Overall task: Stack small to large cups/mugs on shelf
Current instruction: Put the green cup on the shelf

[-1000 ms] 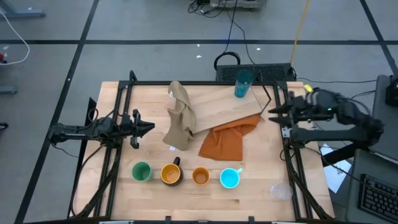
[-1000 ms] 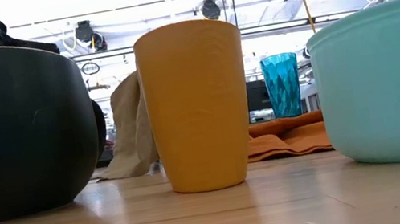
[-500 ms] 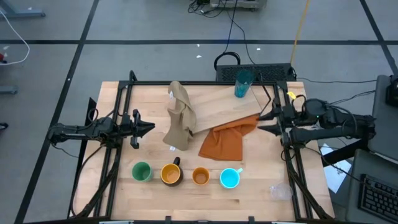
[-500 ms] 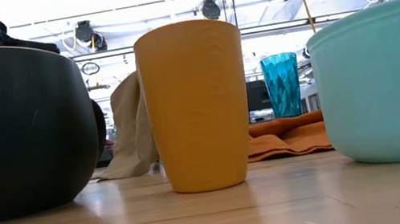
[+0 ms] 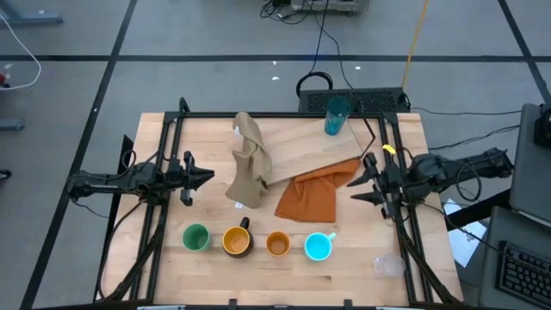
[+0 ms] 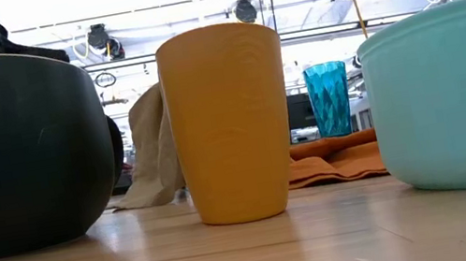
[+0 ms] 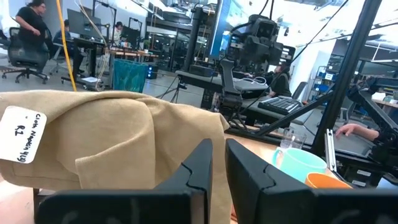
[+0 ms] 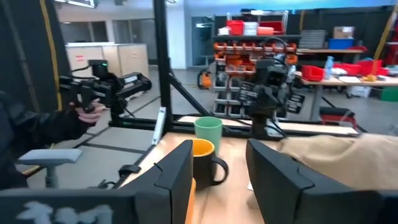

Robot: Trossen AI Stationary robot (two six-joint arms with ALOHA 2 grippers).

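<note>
- Swinging inward from the table's right edge, the right gripper (image 5: 360, 182) now hangs beside the orange cloth (image 5: 312, 196), jaws partly open, holding nothing.
- Left gripper (image 5: 205, 177) waits beside the tan cloth (image 5: 250, 160), jaws nearly closed, empty.
- Stacking looks barely begun: only the teal tumbler (image 5: 337, 115) stands on the shelf (image 5: 308, 144).
- Green cup (image 5: 196, 237), yellow mug (image 5: 237, 240), orange cup (image 5: 277, 244) and cyan mug (image 5: 318, 247) line the wooden tabletop's (image 5: 172, 267) front; the clear glass (image 5: 387, 264) sits apart.
- Next, I'd say, reach forward for a cup.
- Workshop benches and people sit behind.
</note>
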